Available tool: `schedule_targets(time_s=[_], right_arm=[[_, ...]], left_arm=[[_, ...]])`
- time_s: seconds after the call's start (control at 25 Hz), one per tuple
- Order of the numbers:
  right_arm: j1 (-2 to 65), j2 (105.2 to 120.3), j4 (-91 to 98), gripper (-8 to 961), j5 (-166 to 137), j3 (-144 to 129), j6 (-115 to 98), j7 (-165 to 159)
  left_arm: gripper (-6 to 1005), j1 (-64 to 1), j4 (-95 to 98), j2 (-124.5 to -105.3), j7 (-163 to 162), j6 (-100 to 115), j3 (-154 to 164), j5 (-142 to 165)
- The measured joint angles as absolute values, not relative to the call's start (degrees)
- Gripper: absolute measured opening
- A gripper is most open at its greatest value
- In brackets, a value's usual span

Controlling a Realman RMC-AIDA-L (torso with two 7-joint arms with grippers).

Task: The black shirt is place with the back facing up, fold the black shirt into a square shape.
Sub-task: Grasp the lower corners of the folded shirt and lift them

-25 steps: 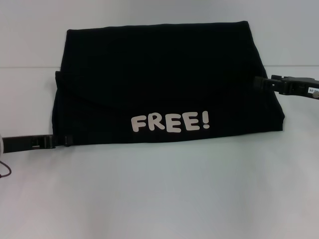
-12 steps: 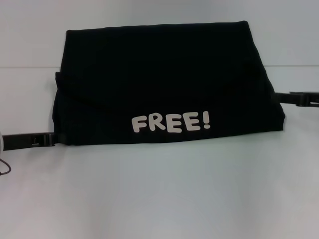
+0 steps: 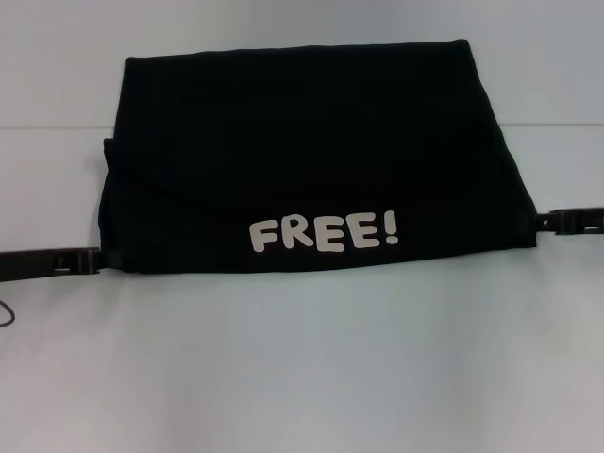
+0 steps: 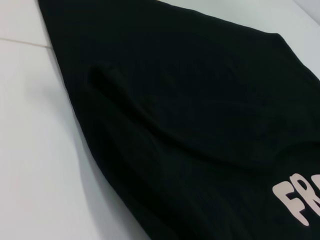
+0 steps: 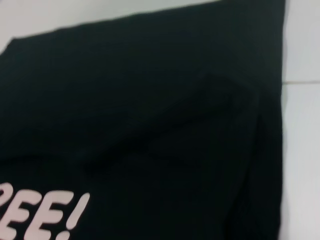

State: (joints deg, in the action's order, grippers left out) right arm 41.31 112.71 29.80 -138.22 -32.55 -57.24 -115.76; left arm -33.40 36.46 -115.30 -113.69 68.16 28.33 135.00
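While the black shirt (image 3: 311,156) lies folded flat on the white worktop (image 3: 302,368), both grippers sit low at its near corners. Shirt is a wide dark block, far edge narrower than near edge, w/ a folded flap showing as a curved seam across the left half. White "FREE!" lettering (image 3: 324,233) faces up near the near edge, a bit right of centre. Left wrist view shows the fabric (image 4: 190,115) w/ a soft ridge running across it and the start of the print; right wrist view shows the cloth (image 5: 150,125) w/ the end of the print and a fold line near the right edge.

Left gripper (image 3: 102,260) comes in from the left, tip touching the shirt's near-left corner. Can't tell how far its fingers are parted or whether they have cloth. Right gripper (image 3: 540,222) comes in from the right, tip at the near-right corner; finger state can't be made out either.
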Motion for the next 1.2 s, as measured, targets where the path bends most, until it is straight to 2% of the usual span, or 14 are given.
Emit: schedule_targets(time_s=[0.32,0.68,0.8,1.0,1.2], right_arm=[[42.86,114.26,27.78,644,-138.33,-35.66,-53.53,-115.96],[42.47,113.99,27.77,610,-138.21,-37.12,-55.62,-116.22],[42.2,113.72,28.06,366,-138.04,-36.73,-56.49,-116.17],[41.25,113.46,29.28,117,-137.96,-36.39,-58.81,-115.73],[38.67,113.45,33.21,20,-137.86,-35.52,-65.48,-115.71]], left_arm=[[-1,-33.89,36.48,-115.08,-113.72,68.06,28.45,135.0],[-1,-34.16,36.55,-114.94,-113.73,67.83,28.22,135.0],[-1,-34.18,36.56,-114.94,-113.72,67.72,28.2,135.0],[0,-34.05,36.59,-114.95,-113.88,67.57,27.97,135.0],[0,-32.77,38.71,-114.8,-114.49,72.81,27.69,134.95]])
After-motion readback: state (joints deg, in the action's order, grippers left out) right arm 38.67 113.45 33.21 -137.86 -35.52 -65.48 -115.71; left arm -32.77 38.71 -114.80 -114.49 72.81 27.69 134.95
